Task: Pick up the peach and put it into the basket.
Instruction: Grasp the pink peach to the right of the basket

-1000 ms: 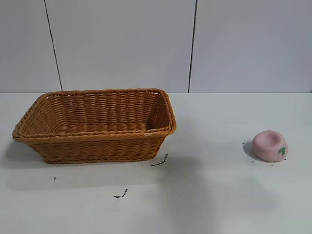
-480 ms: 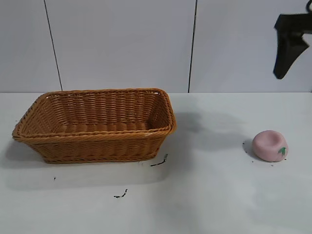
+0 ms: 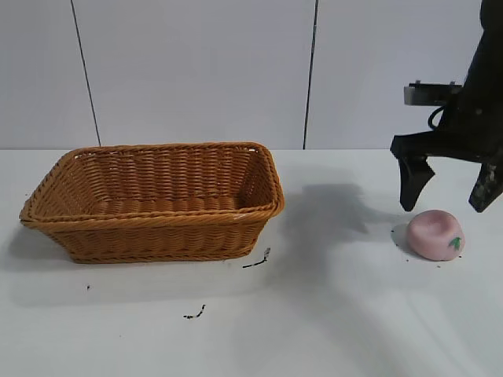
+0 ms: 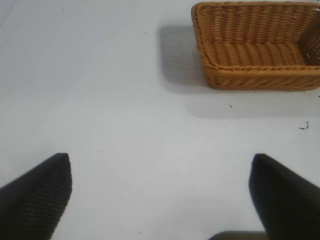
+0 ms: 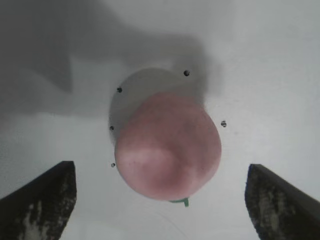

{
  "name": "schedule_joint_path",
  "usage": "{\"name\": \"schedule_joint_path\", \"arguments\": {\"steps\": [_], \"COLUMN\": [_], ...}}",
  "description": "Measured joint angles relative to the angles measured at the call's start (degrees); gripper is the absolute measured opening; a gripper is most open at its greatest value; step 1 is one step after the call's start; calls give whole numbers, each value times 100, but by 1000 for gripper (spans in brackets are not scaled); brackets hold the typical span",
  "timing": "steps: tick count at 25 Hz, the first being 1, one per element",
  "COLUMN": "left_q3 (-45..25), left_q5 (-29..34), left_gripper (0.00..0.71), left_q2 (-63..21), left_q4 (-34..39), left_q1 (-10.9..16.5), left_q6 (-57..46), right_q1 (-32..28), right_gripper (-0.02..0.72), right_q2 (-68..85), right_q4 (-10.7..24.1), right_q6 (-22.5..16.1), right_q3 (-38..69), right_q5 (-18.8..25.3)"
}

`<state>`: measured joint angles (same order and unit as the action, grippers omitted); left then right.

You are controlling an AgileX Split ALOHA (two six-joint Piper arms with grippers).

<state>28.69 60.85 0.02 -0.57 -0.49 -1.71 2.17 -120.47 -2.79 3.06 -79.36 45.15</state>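
Note:
The peach (image 3: 435, 235) is pale pink with a green leaf mark and lies on the white table at the right. The orange-brown wicker basket (image 3: 153, 200) stands at the left and holds nothing that I can see. My right gripper (image 3: 446, 194) hangs just above the peach, wide open, one finger on each side of it and not touching. In the right wrist view the peach (image 5: 168, 145) lies between and beyond the two fingers (image 5: 42, 200). My left gripper (image 4: 160, 175) is open and empty over bare table; its view shows the basket (image 4: 257, 47) farther off.
Small dark scraps (image 3: 257, 261) lie on the table in front of the basket. A faint round mark with dark dots (image 5: 145, 90) surrounds the peach. A white panelled wall stands behind the table.
My right gripper has come down from the upper right corner to just above the peach. The peach and basket have not moved.

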Motion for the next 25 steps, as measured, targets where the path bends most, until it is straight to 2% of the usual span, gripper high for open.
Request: {"name": "schedule_joint_path", "arguments": {"steps": [6, 8, 10, 14, 15, 16, 19, 25], "left_q3": [0, 0, 0, 0, 0, 0, 0, 0], "left_q5": [0, 0, 0, 0, 0, 0, 0, 0], "left_gripper": [693, 693, 693, 693, 693, 693, 693, 693], "left_q2": [0, 0, 0, 0, 0, 0, 0, 0], "left_q4": [0, 0, 0, 0, 0, 0, 0, 0], "left_q1": [0, 0, 0, 0, 0, 0, 0, 0], "left_q6": [0, 0, 0, 0, 0, 0, 0, 0], "right_q1": [0, 0, 0, 0, 0, 0, 0, 0], "right_gripper": [633, 610, 503, 64, 8, -15, -15, -15], "right_q2": [-201, -201, -201, -194, -165, -136, -2, 613], "right_q4": [0, 0, 0, 13, 22, 27, 63, 88], "right_q6": [0, 0, 0, 29, 49, 93, 155, 172], "right_q3": [0, 0, 0, -12, -32, -41, -144, -1152], "right_q5": [-36, -42, -42, -9, -3, 2, 170, 1253]}}
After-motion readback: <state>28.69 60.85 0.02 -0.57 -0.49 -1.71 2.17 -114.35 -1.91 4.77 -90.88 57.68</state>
